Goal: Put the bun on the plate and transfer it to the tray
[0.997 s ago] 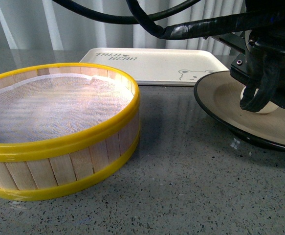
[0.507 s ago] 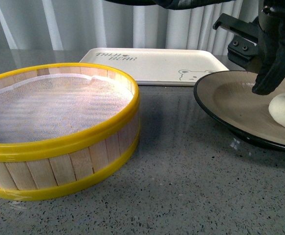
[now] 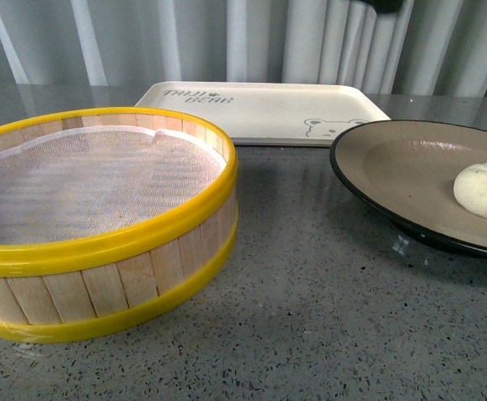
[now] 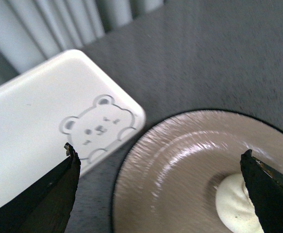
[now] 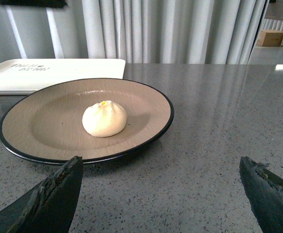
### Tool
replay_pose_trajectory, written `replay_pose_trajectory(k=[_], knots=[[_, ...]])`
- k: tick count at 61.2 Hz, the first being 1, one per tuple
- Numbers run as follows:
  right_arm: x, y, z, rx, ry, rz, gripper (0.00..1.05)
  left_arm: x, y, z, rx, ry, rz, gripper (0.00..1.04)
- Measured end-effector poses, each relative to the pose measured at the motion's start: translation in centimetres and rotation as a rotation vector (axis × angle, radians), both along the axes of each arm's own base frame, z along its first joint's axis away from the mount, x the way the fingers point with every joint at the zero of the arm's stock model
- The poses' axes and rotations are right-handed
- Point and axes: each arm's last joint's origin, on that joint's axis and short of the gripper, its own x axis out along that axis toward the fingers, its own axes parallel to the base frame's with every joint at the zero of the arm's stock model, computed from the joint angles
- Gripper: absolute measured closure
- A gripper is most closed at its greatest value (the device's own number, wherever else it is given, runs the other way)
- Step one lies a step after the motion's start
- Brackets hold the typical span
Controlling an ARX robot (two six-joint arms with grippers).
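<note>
Filling the lower left of the front frame, nearest: basket (image 3: 109, 246), yellow-rimmed and mesh-lined, standing on the grey speckled worktop (image 3: 310, 334). Sitting at the right edge, slightly further back: plate (image 3: 393, 167), carrying the bun (image 3: 485, 190) upright near its middle. Lying behind both, upper centre: tray (image 3: 268, 113), flat on the worktop, its bear corner just beside the plate's rim. Hanging with jaws wide apart, gripping nothing: left gripper (image 4: 158, 155), looking down over plate and tray corner; right gripper (image 5: 159, 162), low over the worktop, facing plate and bun. Closing off the back: curtain (image 3: 310, 42).
</note>
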Motion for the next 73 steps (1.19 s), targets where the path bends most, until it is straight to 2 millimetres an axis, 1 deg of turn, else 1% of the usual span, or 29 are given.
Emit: replay_pose_trajectory(k=[3, 5, 6, 7, 8, 9, 12, 13, 15, 20, 22, 28, 29, 32, 33, 34, 36, 37, 39, 40, 43, 44, 52, 58, 73], knots=[[0.0, 0.0, 0.0, 0.000, 0.000, 0.000, 0.09, -0.4, 1.8, 1.2, -0.035, -0.023, 0.028, 0.07], [0.0, 0.0, 0.0, 0.000, 0.000, 0.000, 0.09, -0.9, 3.8, 2.3, -0.064, -0.050, 0.059, 0.07], [0.0, 0.0, 0.0, 0.000, 0.000, 0.000, 0.09, -1.3, 5.2, 2.9, -0.082, -0.065, 0.080, 0.07], [0.0, 0.0, 0.0, 0.000, 0.000, 0.000, 0.09, -1.6, 6.3, 3.3, -0.090, -0.076, 0.093, 0.07], [0.0, 0.0, 0.0, 0.000, 0.000, 0.000, 0.09, -1.9, 7.3, 3.5, -0.096, -0.087, 0.110, 0.07], [0.0, 0.0, 0.0, 0.000, 0.000, 0.000, 0.09, -2.1, 7.7, 3.6, -0.099, -0.091, 0.116, 0.07], [0.0, 0.0, 0.0, 0.000, 0.000, 0.000, 0.09, -3.0, 10.3, 3.8, -0.104, -0.099, 0.156, 0.07], [0.0, 0.0, 0.0, 0.000, 0.000, 0.000, 0.09, -3.2, 10.8, 3.8, -0.103, -0.100, 0.165, 0.07], [0.0, 0.0, 0.0, 0.000, 0.000, 0.000, 0.09, -4.0, 12.6, 3.5, -0.101, -0.101, 0.196, 0.07], [0.0, 0.0, 0.0, 0.000, 0.000, 0.000, 0.09, -5.4, 15.5, 2.6, -0.095, -0.092, 0.234, 0.07], [0.0, 0.0, 0.0, 0.000, 0.000, 0.000, 0.09, -6.2, 16.9, 1.9, -0.091, -0.081, 0.254, 0.07], [0.0, 0.0, 0.0, 0.000, 0.000, 0.000, 0.09, -7.9, 19.9, 0.2, -0.081, -0.055, 0.307, 0.07], [0.0, 0.0, 0.0, 0.000, 0.000, 0.000, 0.09, -8.5, 20.7, -0.4, -0.079, -0.047, 0.323, 0.07], [0.0, 0.0, 0.0, 0.000, 0.000, 0.000, 0.09, -9.6, 22.3, -1.5, -0.065, -0.034, 0.366, 0.07], [0.0, 0.0, 0.0, 0.000, 0.000, 0.000, 0.09, -9.9, 22.6, -1.8, -0.073, -0.051, 0.399, 0.09], [0.0, 0.0, 0.0, 0.000, 0.000, 0.001, 0.09, -10.3, 23.3, -2.3, -0.097, -0.112, 0.468, 0.14], [0.0, 0.0, 0.0, 0.000, 0.000, 0.001, 0.09, -11.1, 24.1, -3.2, -0.145, -0.183, 0.513, 0.21], [0.0, 0.0, 0.0, 0.000, 0.000, 0.001, 0.09, -11.7, 24.5, -3.9, -0.171, -0.222, 0.527, 0.26], [0.0, 0.0, 0.0, 0.000, 0.000, -0.001, 0.09, -12.5, 25.0, -4.9, -0.194, -0.258, 0.543, 0.34], [0.0, 0.0, 0.0, 0.000, 0.000, -0.002, 0.09, -13.1, 25.3, -5.6, -0.202, -0.271, 0.549, 0.39], [0.0, 0.0, 0.0, 0.000, 0.000, 0.000, 0.09, -14.0, 25.6, -7.0, -0.209, -0.274, 0.551, 0.50], [0.0, 0.0, 0.0, 0.000, 0.000, 0.002, 0.09, -14.3, 25.7, -7.6, -0.209, -0.271, 0.551, 0.55], [0.0, 0.0, 0.0, 0.000, 0.000, 0.000, 0.09, -15.4, 26.0, -10.1, -0.206, -0.243, 0.551, 0.77], [0.0, 0.0, 0.0, 0.000, 0.000, 0.001, 0.09, -16.6, 27.0, -11.4, -0.214, -0.247, 0.542, 1.00], [0.0, 0.0, 0.0, 0.000, 0.000, 0.001, 0.09, -18.4, 27.2, -13.6, -0.217, -0.248, 0.553, 1.01]])
